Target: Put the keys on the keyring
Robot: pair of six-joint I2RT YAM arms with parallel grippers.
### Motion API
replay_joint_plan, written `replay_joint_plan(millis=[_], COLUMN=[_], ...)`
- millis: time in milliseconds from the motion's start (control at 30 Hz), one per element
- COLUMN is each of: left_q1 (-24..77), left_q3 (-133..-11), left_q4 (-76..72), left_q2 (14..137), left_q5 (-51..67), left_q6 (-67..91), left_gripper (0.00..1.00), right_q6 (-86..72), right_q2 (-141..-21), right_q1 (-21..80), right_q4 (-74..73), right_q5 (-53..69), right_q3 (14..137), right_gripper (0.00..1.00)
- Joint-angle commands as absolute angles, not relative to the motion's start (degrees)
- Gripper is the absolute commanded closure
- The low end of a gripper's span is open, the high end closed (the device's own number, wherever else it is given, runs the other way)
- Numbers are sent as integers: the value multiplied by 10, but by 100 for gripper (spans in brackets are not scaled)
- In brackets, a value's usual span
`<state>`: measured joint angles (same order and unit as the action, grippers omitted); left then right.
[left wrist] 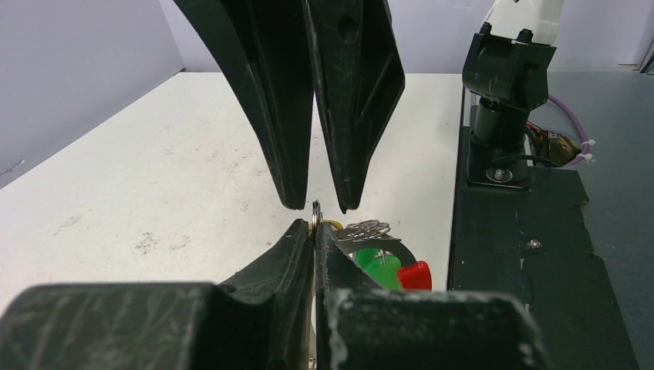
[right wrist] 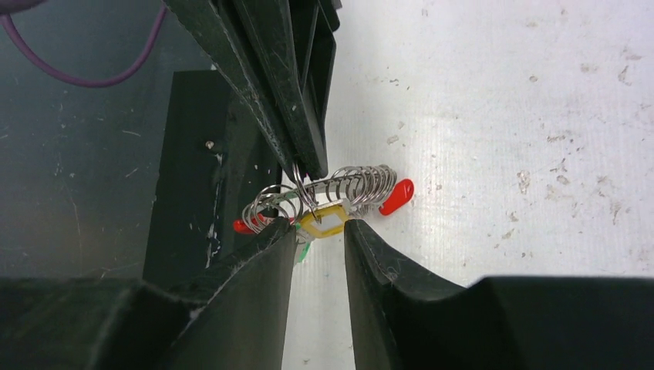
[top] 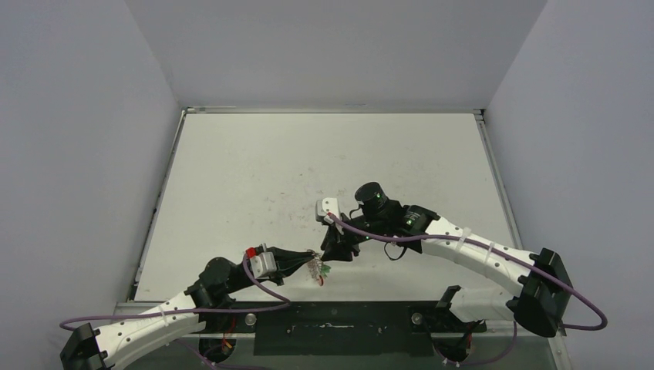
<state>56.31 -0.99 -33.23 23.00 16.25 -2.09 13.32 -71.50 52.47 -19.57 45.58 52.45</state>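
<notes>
Low in the middle of the top view, over the table [top: 308, 154], the left end effector [left wrist: 313, 231] is clenched on the keyring [right wrist: 355, 185] wire. The right end effector [right wrist: 320, 231] stands parted, with the yellow key [right wrist: 324, 223] between its tips. The ring looks light, springy and slippery to me. I think the plastic key head gives the surer hold.

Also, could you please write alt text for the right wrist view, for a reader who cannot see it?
The left gripper comes in from the top, shut on a wire loop of the silvery coiled keyring. At the bottom, the right gripper is open, with a yellow key head in the gap between its fingertips. The white table lies behind.
</notes>
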Motion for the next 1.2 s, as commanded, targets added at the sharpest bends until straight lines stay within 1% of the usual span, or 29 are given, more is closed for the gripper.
replay_joint_plan(millis=[0,100,133,200,233,267,333,600,933,1033,1067,1167], left_q1=[565,565,565,565,565,565,565,565,565,565,565,565], left_q3=[-29,-29,-29,-29,-29,-29,-29,-29,-28,-27,-27,-27], left_q4=[-377,-377,-377,-377,-377,-376,-373,-372,-374,-377,-377,-372], left_q2=[224,224,224,223,222,221,219,217,219,220,220,219], left_q5=[156,156,156,156,156,156,155,153,153,154,155,154], left_q6=[-14,-14,-14,-14,-14,-14,-15,-16,-14,-12,-12,-12], left_gripper=[100,100,100,100,100,100,100,100,100,100,100,100], right_q6=[117,115,117,122,127,131,139,126,94,83,81,81], right_q2=[-693,-705,-710,-719,-723,-725,-728,-724,-729,-724,-723,-713], right_q1=[521,521,521,521,521,522,521,521,525,525,525,525], right_q4=[-139,-141,-141,-150,-159,-165,-175,-158,-115,-91,-90,-97], right_q5=[471,477,479,481,480,480,474,443,451,454,450,422], right_q3=[528,532,533,536,539,540,540,520,509,501,500,499], right_gripper=[69,72,76,89,94,97,100,100,99,95,91,73])
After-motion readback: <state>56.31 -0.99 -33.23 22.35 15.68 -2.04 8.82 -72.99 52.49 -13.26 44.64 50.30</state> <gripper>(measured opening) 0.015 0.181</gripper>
